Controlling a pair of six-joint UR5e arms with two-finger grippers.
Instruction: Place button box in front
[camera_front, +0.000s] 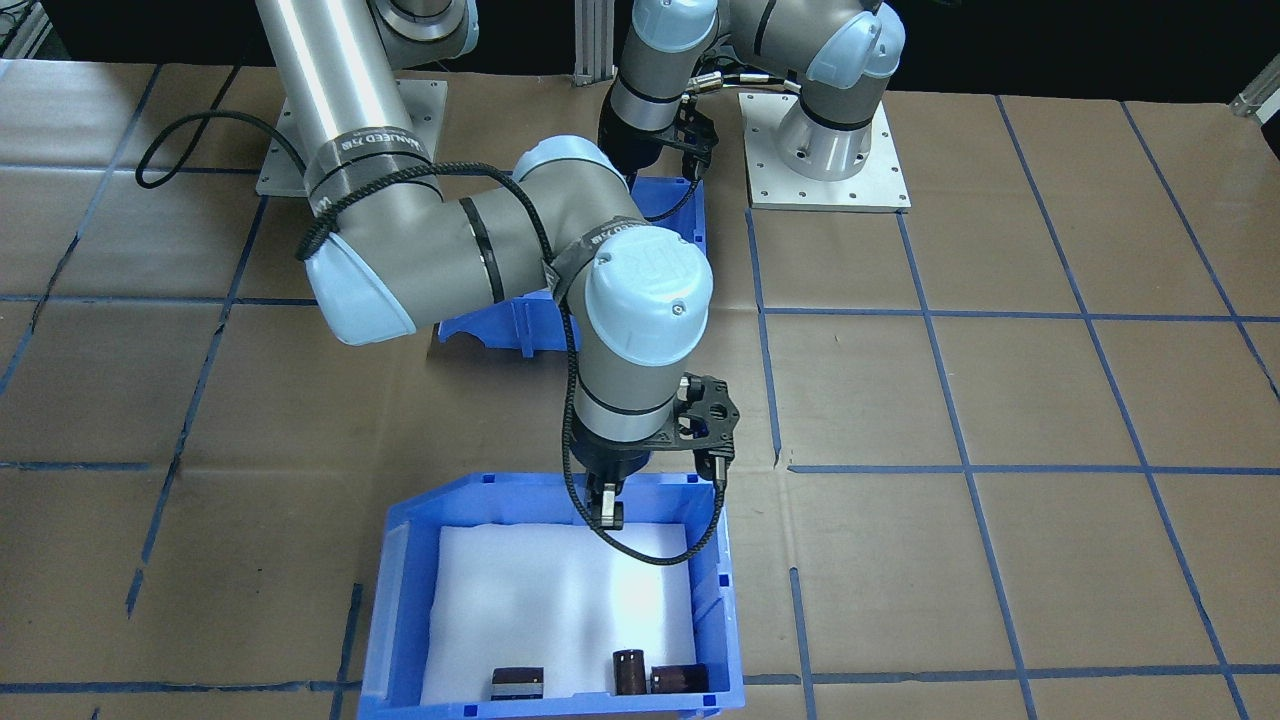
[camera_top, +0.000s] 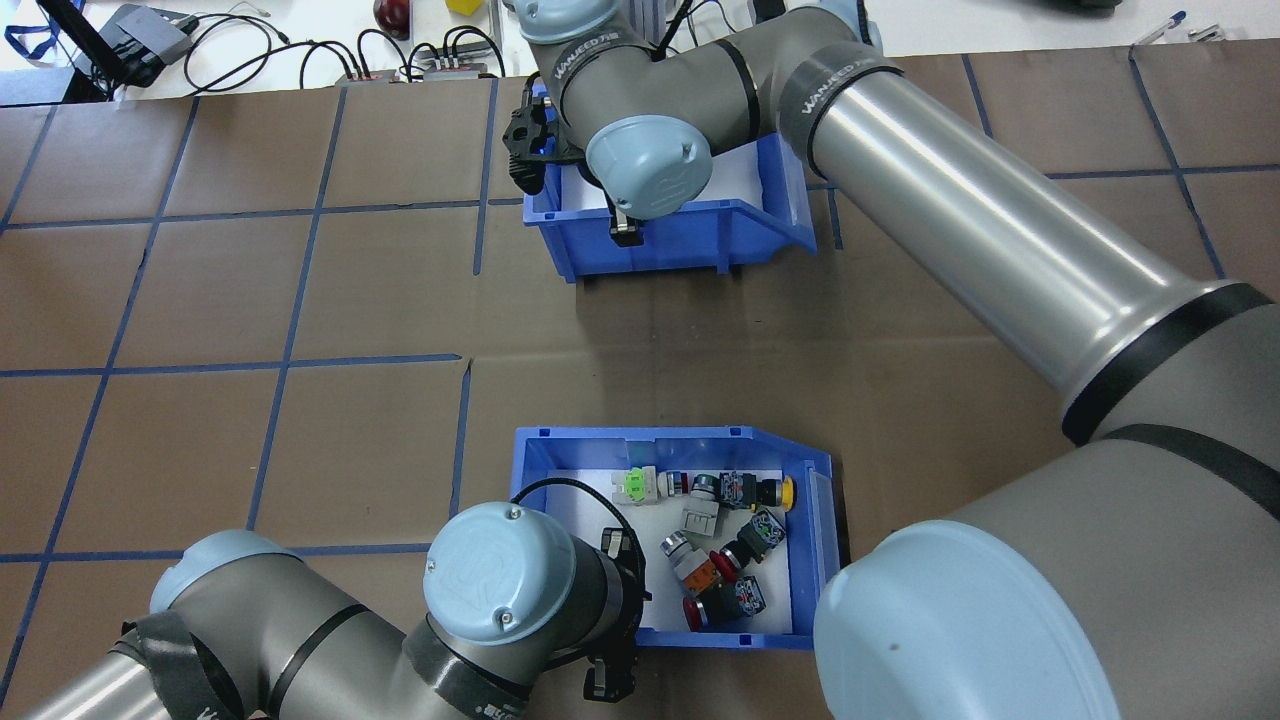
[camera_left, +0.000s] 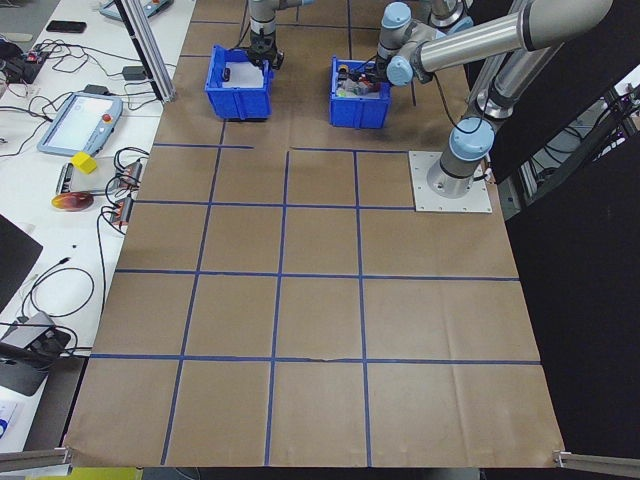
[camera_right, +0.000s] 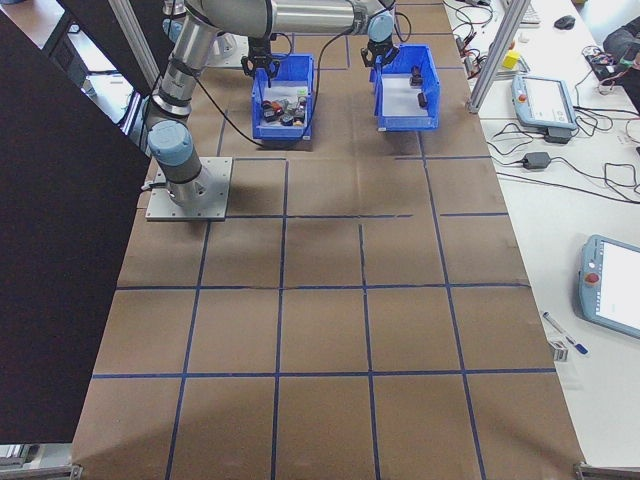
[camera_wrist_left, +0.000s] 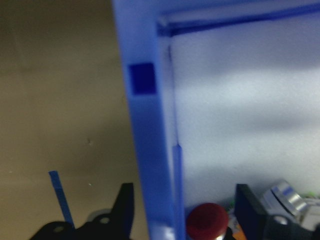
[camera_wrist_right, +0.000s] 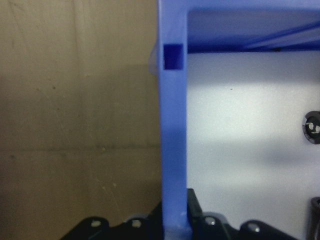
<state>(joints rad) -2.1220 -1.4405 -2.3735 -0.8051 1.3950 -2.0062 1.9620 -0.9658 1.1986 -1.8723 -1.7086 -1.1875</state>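
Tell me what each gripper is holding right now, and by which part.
Right gripper clamps the side wall of the blue plastic bin of dark parts. Left gripper straddles the blue plastic button box wall; closure unclear.

"WANJEED" reads in pale letters on the black strap (camera_top: 598, 53) around the right arm near its wrist, and again on the second strap (camera_top: 832, 72) at the forearm. In the front-facing view the same band (camera_front: 375, 140) shows upside down, partly legible. A small screw sits on the joint cap (camera_front: 652, 268).

Glossy blue plastic button box (camera_top: 822, 530), white foam liner (camera_top: 600, 500).
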